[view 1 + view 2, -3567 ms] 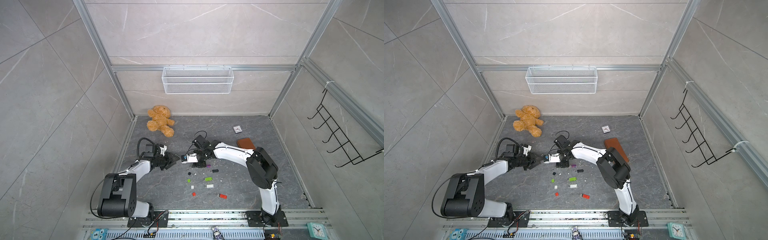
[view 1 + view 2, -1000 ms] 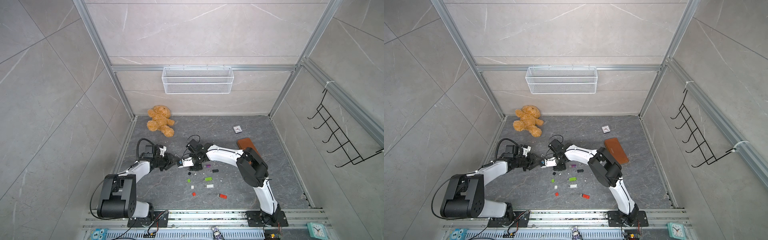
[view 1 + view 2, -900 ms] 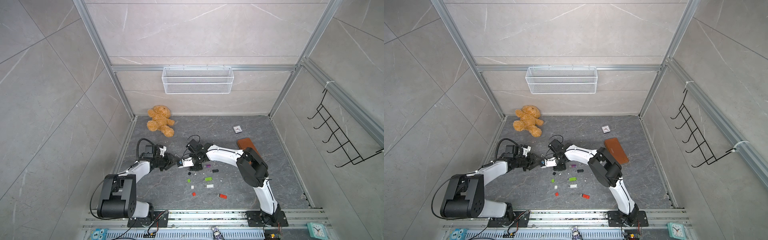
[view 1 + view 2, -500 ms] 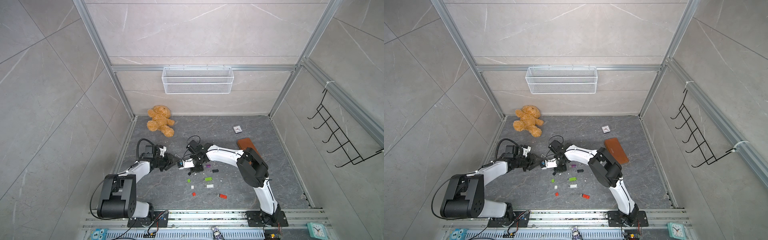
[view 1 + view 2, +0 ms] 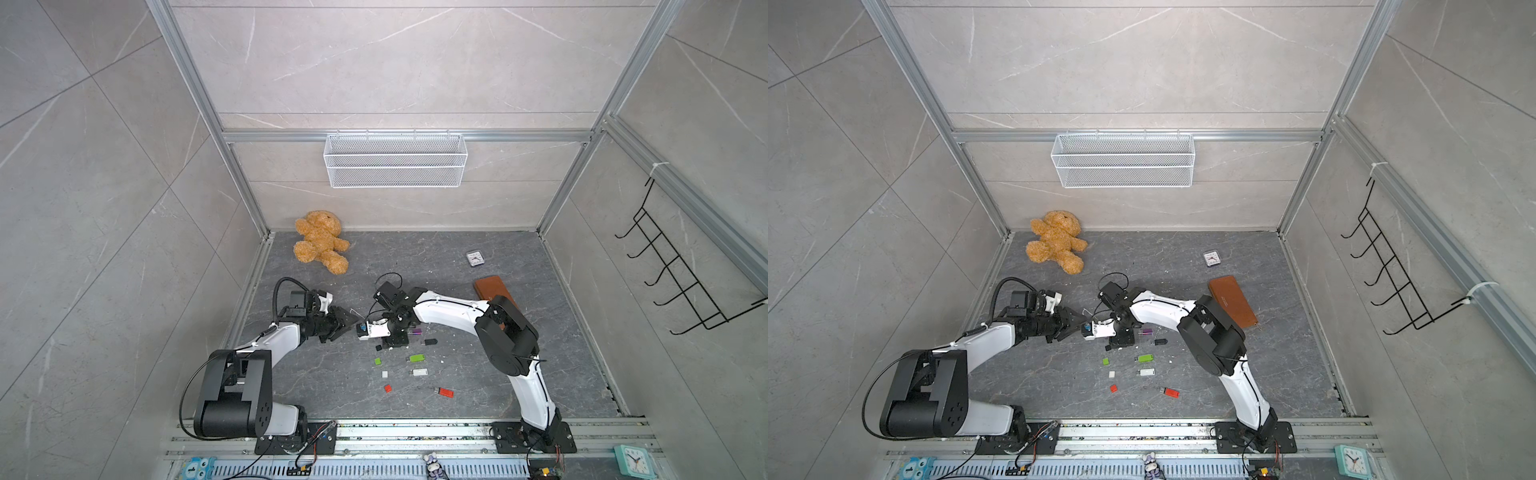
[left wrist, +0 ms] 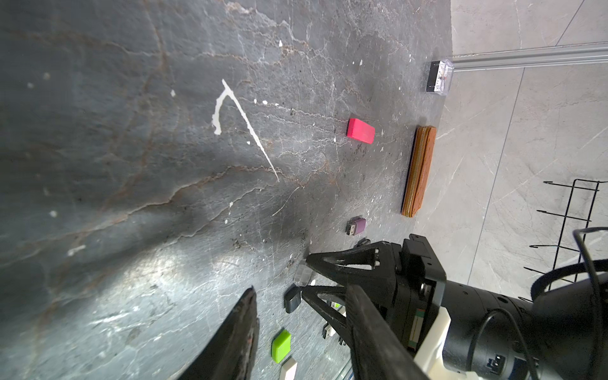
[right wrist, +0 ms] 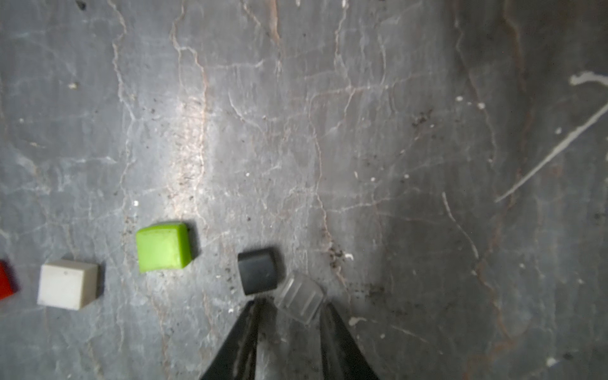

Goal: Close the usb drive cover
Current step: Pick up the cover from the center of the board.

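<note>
Your right gripper [image 7: 290, 306] is still open around the clear cap [image 7: 299, 297] at its very tips (left gripper [image 6: 299, 291] hangs apart, empty), so closing could flick it away past the black cap [image 7: 258, 271]

Clear cap [image 7: 300, 297] between end effector [image 7: 292, 304] fingertips, black cap [image 7: 258, 271] just beside, green cap [image 7: 163, 246] near

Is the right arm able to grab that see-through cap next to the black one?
Probably yes. The clear cap sits right between the tips of the right claw, with nothing over it. The black cap lies close beside it and might get nudged.
</note>
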Controlling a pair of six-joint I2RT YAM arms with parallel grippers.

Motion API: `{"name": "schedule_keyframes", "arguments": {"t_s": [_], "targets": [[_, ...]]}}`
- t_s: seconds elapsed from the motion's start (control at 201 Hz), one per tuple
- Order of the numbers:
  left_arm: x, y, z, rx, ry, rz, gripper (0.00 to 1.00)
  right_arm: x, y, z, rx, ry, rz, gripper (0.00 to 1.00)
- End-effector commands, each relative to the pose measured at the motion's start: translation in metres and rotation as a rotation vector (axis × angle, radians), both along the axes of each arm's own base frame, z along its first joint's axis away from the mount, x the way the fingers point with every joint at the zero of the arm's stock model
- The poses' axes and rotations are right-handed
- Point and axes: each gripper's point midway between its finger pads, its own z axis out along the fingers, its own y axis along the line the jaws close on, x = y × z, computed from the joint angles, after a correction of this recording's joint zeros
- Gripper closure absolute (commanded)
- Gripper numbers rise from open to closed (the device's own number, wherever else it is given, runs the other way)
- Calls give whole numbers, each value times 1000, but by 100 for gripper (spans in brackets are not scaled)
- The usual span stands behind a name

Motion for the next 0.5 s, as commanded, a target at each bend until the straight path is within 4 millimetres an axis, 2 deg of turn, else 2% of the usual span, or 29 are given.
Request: {"name": "schedule_keyframes", "arguments": {"t_s": [0.0, 0.224, 0.494], "targets": [[1, 1, 6, 0, -34, -3, 53, -2, -14, -17, -100, 34, -91, 64], [1, 1, 5, -4, -31, -4, 53, 0, -12, -18, -89, 64, -207, 64], [2, 0, 5, -6, -30, -4, 53, -5, -7, -15, -76, 83, -249, 63]]}}
